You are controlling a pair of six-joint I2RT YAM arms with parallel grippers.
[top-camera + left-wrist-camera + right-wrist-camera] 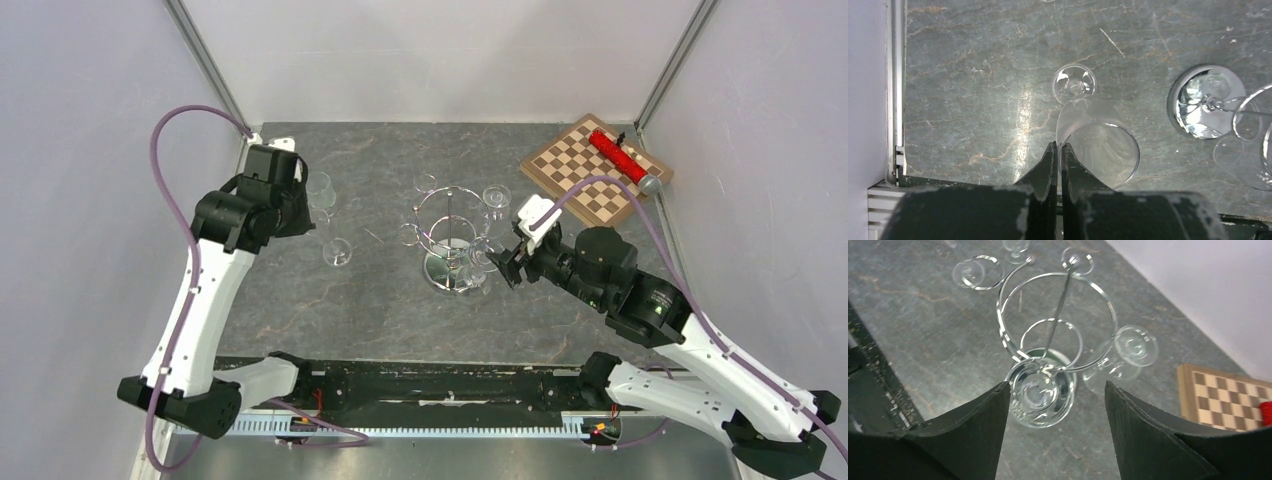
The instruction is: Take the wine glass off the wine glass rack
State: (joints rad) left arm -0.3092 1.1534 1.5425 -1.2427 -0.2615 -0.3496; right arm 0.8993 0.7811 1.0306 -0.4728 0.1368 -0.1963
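1. Right gripper (1056, 386). Jaws stand wide apart and hold nothing. They are set one to each side of the nearest hung wine glass (1040, 397) without touching it, probably so that they can close across its bowl or stem.

2. Nearest hung wine glass. Clear, upside down, foot uppermost. It hangs from a small loop on the near side of the wine glass rack (1057, 315) and has not yet been lifted off. The loop carries it by the foot, so it likely has to slide out sideways before it comes free.

3. Wine glass rack. Chrome wire, with a thin pole, a top ring and a mirrored round base, standing mid-table (380, 300).

4. Second hung wine glass (1134, 346). It hangs on the rack's far right side, and the other loops in view are bare.

5. Left gripper (1058, 150). Jaws are pressed together on the rim of a wine glass, well apart from the rack, and it appears to be carrying the glass clear of the right arm's work.

6. Held glass (1100, 150). It is held by its rim between the left fingertips, above the table. Another glass (320, 188) stands near it.

7. Chessboard (580, 175). It lies in the far right corner with a red object (617, 155) on it.
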